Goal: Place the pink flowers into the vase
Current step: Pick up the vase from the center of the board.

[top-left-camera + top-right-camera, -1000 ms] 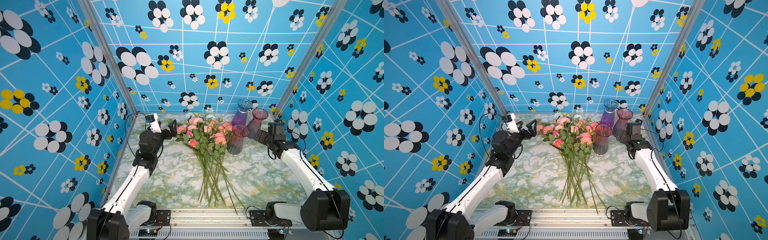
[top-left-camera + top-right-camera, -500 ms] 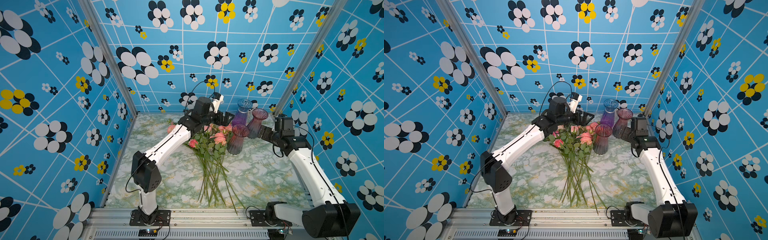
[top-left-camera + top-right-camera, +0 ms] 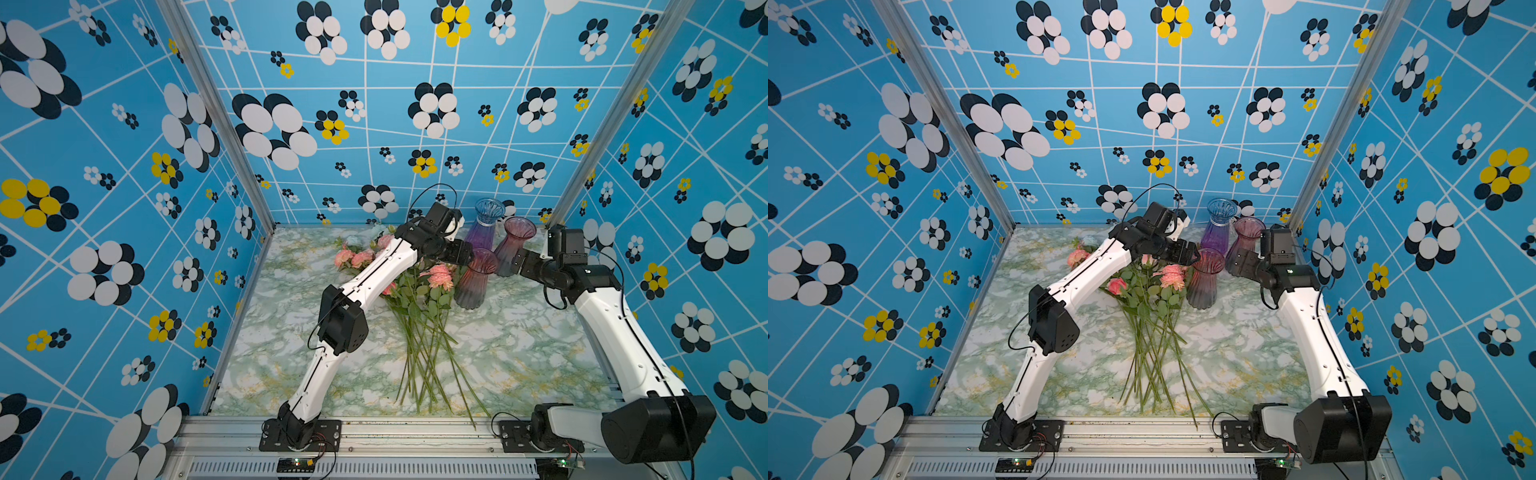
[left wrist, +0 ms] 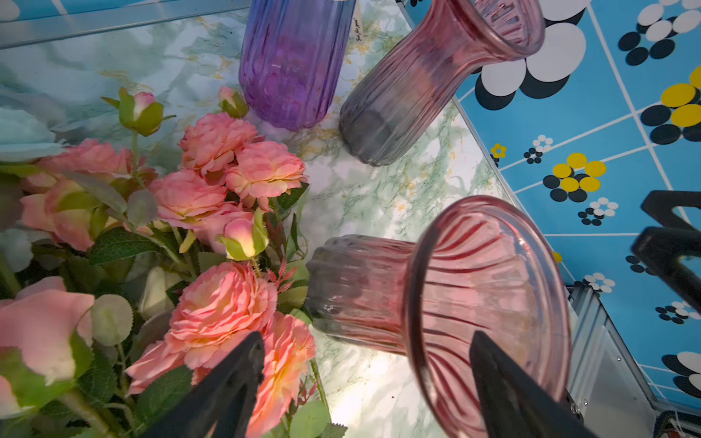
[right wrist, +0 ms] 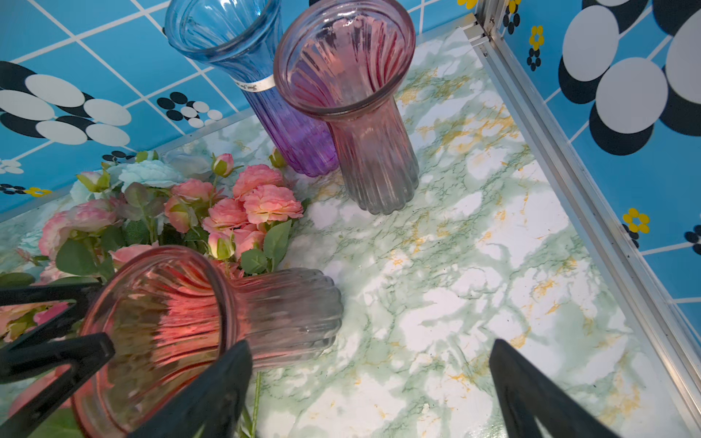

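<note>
Left wrist view: left gripper [image 4: 364, 341] wide, straddling rim of nearest pink vase [image 4: 360, 292], nothing clamped; a second ago folded back by left wall. Right gripper [image 3: 516, 263] wide, empty, beside vase. Pink flowers [image 3: 438, 276] unmoved, lying on tabletop [image 3: 519, 345].

Left arm [image 3: 374, 274] and right arm [image 3: 615, 328] wear white shells between boxy black joints [image 3: 345, 328] — thin black cables [image 3: 432, 185] loop alongside, base plates [image 3: 328, 432] black.
</note>
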Controlling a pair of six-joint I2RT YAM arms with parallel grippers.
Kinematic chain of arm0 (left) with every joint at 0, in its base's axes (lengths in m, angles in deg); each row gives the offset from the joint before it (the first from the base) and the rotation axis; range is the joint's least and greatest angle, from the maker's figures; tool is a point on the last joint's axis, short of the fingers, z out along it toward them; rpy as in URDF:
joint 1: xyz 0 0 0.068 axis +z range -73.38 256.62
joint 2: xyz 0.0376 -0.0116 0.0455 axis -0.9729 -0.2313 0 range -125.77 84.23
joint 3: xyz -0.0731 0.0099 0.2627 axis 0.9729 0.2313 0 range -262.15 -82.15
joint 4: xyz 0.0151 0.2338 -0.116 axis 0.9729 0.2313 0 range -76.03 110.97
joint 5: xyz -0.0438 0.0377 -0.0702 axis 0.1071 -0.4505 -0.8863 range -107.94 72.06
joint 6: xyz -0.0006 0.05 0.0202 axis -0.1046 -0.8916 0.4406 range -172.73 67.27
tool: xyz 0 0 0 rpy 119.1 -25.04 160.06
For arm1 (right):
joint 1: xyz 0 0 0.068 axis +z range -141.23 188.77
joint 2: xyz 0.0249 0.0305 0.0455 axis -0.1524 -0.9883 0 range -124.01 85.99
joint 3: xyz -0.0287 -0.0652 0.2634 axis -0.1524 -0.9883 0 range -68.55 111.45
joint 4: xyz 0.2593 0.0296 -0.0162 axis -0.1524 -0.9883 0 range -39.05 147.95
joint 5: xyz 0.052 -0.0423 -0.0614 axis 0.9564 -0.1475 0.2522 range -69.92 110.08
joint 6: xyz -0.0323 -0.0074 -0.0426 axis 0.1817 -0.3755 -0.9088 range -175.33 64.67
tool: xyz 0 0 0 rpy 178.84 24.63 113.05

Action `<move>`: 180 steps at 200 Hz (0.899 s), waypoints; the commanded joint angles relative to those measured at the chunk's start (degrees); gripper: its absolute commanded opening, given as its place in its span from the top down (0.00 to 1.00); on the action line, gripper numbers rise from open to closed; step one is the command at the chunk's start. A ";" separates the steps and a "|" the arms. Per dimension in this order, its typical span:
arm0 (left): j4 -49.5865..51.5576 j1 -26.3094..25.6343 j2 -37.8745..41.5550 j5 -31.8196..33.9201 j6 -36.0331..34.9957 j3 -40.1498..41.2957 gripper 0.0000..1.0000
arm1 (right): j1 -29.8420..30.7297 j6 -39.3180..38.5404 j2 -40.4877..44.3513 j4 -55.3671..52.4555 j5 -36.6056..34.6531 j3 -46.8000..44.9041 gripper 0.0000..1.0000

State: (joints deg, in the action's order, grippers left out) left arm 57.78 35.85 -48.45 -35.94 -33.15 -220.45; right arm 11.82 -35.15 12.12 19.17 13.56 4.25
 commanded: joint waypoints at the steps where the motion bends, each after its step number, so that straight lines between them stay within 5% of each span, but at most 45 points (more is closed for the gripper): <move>1: 1.09 -0.54 -1.12 2.40 -1.39 -2.31 0.17 | -0.19 -0.25 -0.15 -0.54 2.28 -0.08 0.01; 93: 0.42 -2.20 -8.99 2.70 -0.76 -12.34 0.36 | -0.16 1.15 -5.52 0.54 8.41 3.40 0.01; 180: 0.99 -3.23 -8.91 3.01 -2.96 -12.59 0.56 | -0.15 2.40 -12.12 -0.03 17.18 7.49 0.03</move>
State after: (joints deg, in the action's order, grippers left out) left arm 57.74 32.77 -57.00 -32.94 -34.68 -231.38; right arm 11.82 -33.97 1.15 19.45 27.35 10.39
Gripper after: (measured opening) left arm 0.480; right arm 0.975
